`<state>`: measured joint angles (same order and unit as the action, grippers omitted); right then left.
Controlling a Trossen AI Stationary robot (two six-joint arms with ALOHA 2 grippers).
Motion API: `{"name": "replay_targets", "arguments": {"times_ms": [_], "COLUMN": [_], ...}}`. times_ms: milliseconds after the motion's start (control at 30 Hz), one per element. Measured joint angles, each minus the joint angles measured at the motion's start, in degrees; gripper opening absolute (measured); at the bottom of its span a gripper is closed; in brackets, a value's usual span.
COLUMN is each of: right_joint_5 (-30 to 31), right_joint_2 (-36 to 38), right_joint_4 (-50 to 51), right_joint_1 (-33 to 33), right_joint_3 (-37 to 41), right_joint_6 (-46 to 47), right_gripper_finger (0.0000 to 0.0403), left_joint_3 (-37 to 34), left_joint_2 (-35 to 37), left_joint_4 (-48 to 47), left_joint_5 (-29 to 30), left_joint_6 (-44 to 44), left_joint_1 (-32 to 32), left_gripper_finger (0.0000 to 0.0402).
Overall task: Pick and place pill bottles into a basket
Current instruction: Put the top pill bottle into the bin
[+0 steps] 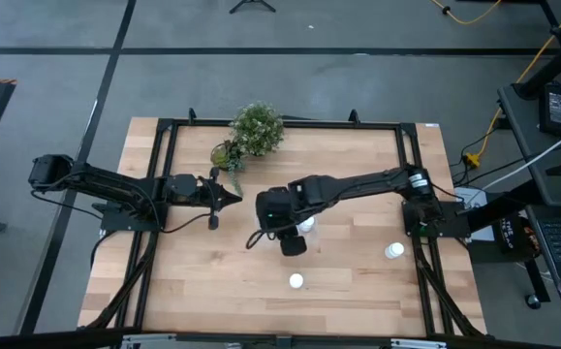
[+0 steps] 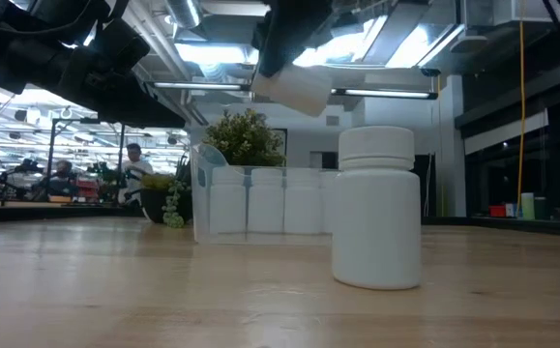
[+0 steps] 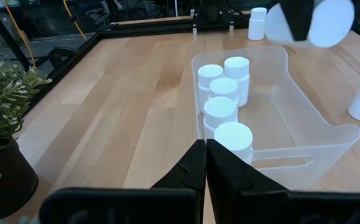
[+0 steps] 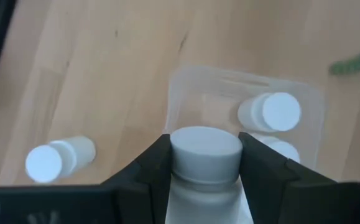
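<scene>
Overhead, right gripper (image 4: 204,163) pinching a pill bottle (image 4: 204,152) above the basket (image 3: 304,134), left gripper (image 3: 206,163) pressed together.

High view: looking straight down from well above, taking in the whole table (image 1: 358,262) and both arms.

Low view: sitting at table-top level, facing level across the wood into the room behind; one pill bottle (image 2: 377,209) is standing very near the lens.

Left wrist view: looking forward past the left gripper (image 3: 206,163), close over the basket (image 3: 310,130).

Right wrist view: pointing steeply down past the right gripper (image 4: 204,163) onto the wood.

Shared: the low view and both wrist views are all showing the basket; the left wrist view is also catching the right arm's held bottle (image 3: 335,22).
</scene>
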<state>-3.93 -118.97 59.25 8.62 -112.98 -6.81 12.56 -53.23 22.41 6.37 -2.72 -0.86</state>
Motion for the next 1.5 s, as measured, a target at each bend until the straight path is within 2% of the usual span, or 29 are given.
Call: {"name": "replay_targets", "arguments": {"times_ms": [167,367,433,533,667,767,933,1200,1333,1500], "right_joint_5": [0.2,0.9,2.1,2.8,6.0,8.6,11.1,19.4,23.2,24.5], "right_joint_2": [6.0,15.6,18.2,19.3,17.7,16.4,13.2,7.8,6.7,6.2], "right_joint_4": [-12.3,-39.9,-52.8,-72.8,-86.7,-93.3,-97.0,-105.4,-104.9,-105.4], "right_joint_1": [0.2,0.3,0.4,0.3,0.3,0.9,2.7,5.6,6.3,6.7], "right_joint_3": [12.4,33.4,40.4,49.8,58.2,60.5,60.3,60.0,60.1,60.0], "right_joint_6": [0.3,1.8,1.2,0.7,3.1,5.1,3.3,3.5,4.6,5.0], "right_gripper_finger": [0.0148,0.0148,0.0148,0.0148,0.0148,0.0148,0.0148,0.0148,0.0148,0.0148], "left_joint_3": [0.0,0.0,0.0,0.0,0.0,0.0,0.0,0.0,0.0,0.0], "left_joint_2": [0.0,0.0,0.0,0.0,0.0,0.0,0.0,0.0,0.0,0.0], "left_joint_4": [0.0,0.0,0.0,0.0,0.0,0.0,0.2,0.1,0.0,0.1], "left_joint_5": [0.0,0.0,0.0,0.0,0.0,0.0,0.0,0.0,0.0,0.0], "left_joint_6": [0.0,0.4,0.4,0.4,0.4,0.4,0.5,0.5,0.5,0.5], "left_joint_1": [0.0,0.0,0.0,0.0,0.0,0.0,0.0,0.0,0.0,0.0], "left_gripper_finger": [0.0006,0.0006,0.0006,0.0006,0.0006,0.0006,0.0006,0.0006,0.0006,0.0006]}}
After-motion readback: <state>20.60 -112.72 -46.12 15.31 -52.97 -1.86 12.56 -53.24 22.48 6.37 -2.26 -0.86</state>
